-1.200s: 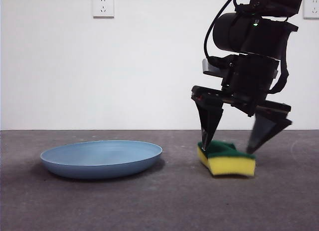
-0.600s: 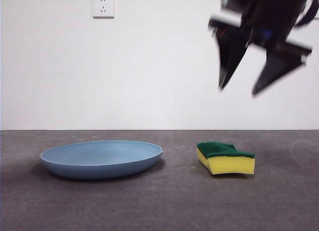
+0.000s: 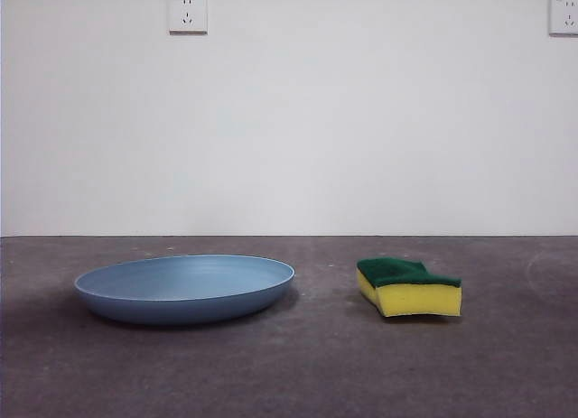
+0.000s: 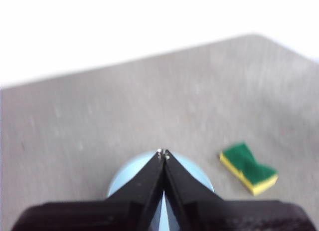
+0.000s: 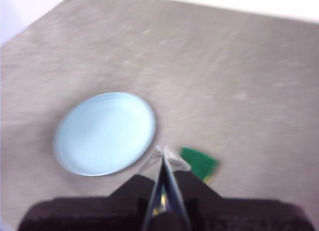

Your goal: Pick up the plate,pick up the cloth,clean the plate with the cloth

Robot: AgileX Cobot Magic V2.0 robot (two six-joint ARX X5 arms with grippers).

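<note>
- The bench (image 3: 298, 373) has a dark grey, slightly rough top that fills the near part of the front view and runs back to a plain white wall (image 3: 289, 120).
- The plate (image 3: 184, 286) lies flat on the bench, right way up, toward the left side as the front view shows it; it is light blue, round and shallow.
- The sponge (image 3: 409, 287) lies flat on the bench to the right of the plate, apart from it with bare bench between them; its green side faces up over the yellow foam.
- Neither arm shows in the front view.
- The left tool (image 4: 163, 153) hangs high above the plate (image 4: 194, 173), its two black jaws pressed tip to tip and gripping nothing; the sponge (image 4: 247, 167) lies off to one side of it.
- The right tool (image 5: 163, 153) hangs high over the bench, jaws likewise closed together and empty, with the plate (image 5: 104, 133) and the sponge (image 5: 199, 162) far below; this view is blurred.
- Two white wall sockets (image 3: 187, 12) sit high on the wall, one at the left and one at the far right.
</note>
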